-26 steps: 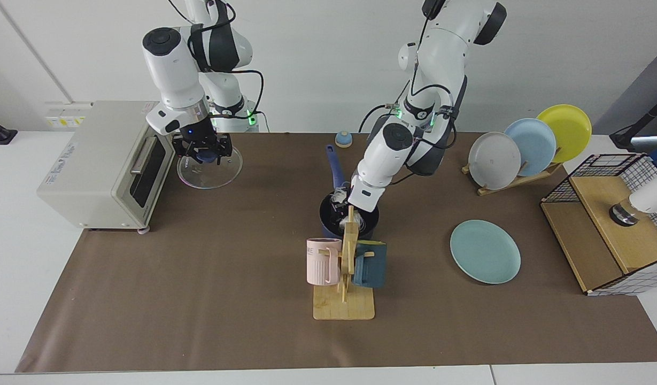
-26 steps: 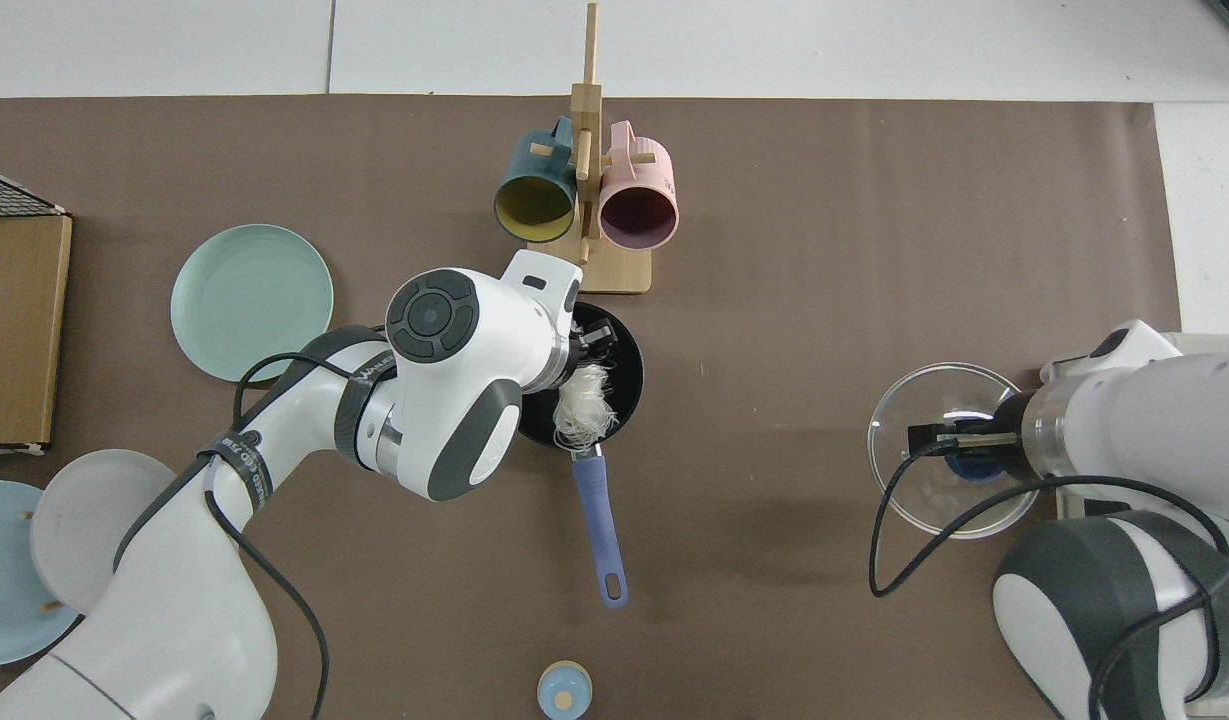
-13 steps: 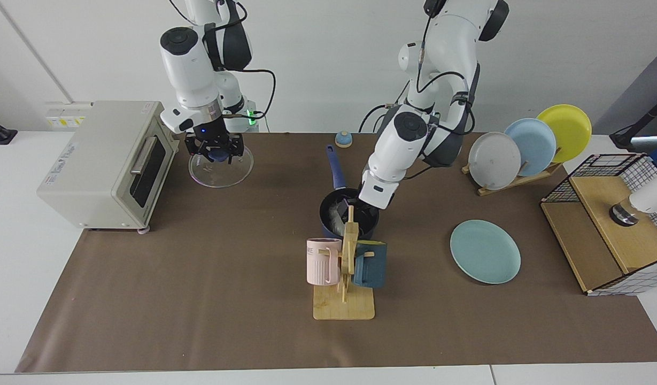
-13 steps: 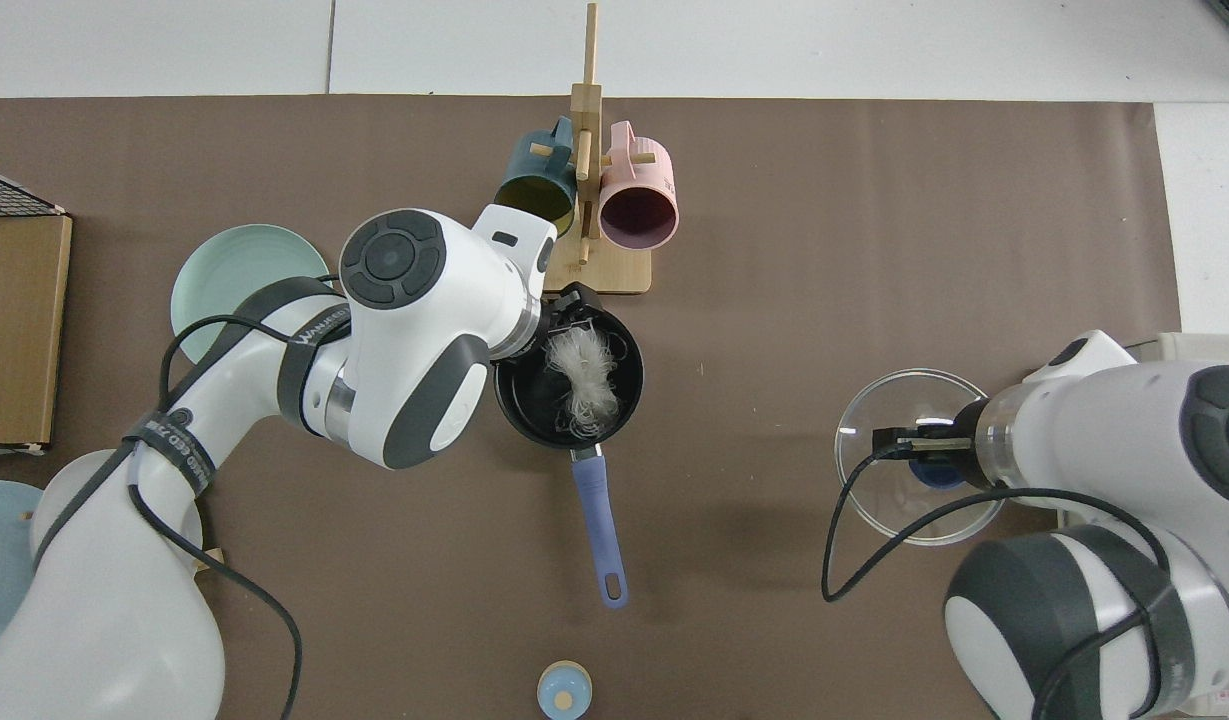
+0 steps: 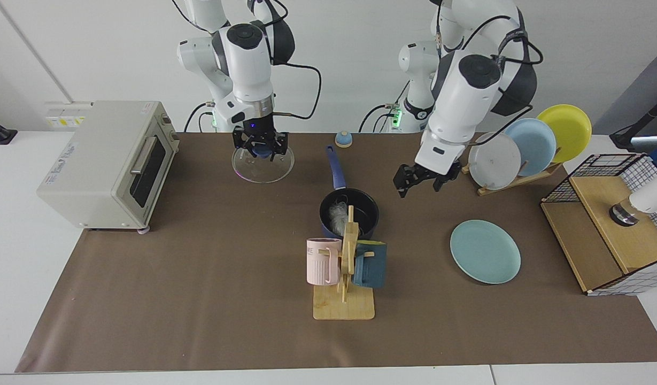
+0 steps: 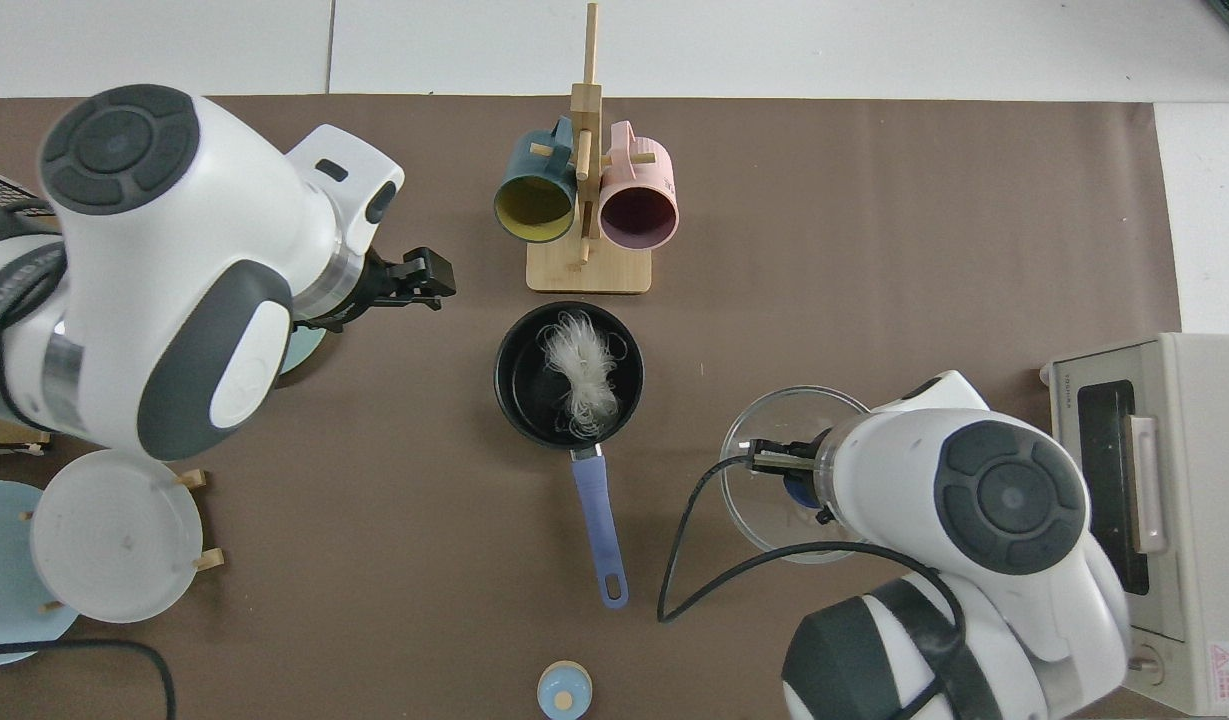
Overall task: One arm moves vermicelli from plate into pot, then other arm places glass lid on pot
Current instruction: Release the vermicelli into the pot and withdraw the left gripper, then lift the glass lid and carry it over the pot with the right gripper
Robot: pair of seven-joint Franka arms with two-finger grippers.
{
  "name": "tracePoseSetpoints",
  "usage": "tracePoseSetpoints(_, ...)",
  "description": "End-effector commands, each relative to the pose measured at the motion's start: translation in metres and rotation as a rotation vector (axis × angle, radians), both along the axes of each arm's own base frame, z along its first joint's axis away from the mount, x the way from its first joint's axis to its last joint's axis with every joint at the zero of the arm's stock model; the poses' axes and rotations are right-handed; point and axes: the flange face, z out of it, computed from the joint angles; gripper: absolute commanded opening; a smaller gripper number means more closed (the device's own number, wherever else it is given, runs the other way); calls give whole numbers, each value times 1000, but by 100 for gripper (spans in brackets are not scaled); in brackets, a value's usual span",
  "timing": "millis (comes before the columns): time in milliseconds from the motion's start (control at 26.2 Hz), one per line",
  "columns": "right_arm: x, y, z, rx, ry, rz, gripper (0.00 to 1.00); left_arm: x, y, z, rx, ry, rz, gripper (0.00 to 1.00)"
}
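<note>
open bench lies between glass lid and pot; pot's top is uncovered. mug rack stands just beside the pot.

A brown mat covers the white table. Taking the pot at mid-mat as the landmark, the wooden mug stand sits just in front of it, and the teal plate lies well off to one side. The toaster oven stands far off at the opposite side, and a small blue knob rests beyond the pot's handle tip.
</note>
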Motion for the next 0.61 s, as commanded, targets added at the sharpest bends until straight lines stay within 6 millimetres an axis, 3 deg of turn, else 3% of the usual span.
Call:
tracePoseSetpoints(0, 14, 38, 6, 41, 5, -73, 0, -21, 57, 41, 48, 20, -80, 100)
tracePoseSetpoints(344, 28, 102, 4, 81, 14, -152, 0, -40, 150, 77, 65, 35, -149, 100)
tracePoseSetpoints(459, 40, 121, 1, 88, 21, -185, 0, -42, 168, 79, 37, 30, -135, 100)
tracePoseSetpoints(574, 40, 135, -17, 60, 41, -183, 0, -46, 183, 82, -20, 11, -96, 100)
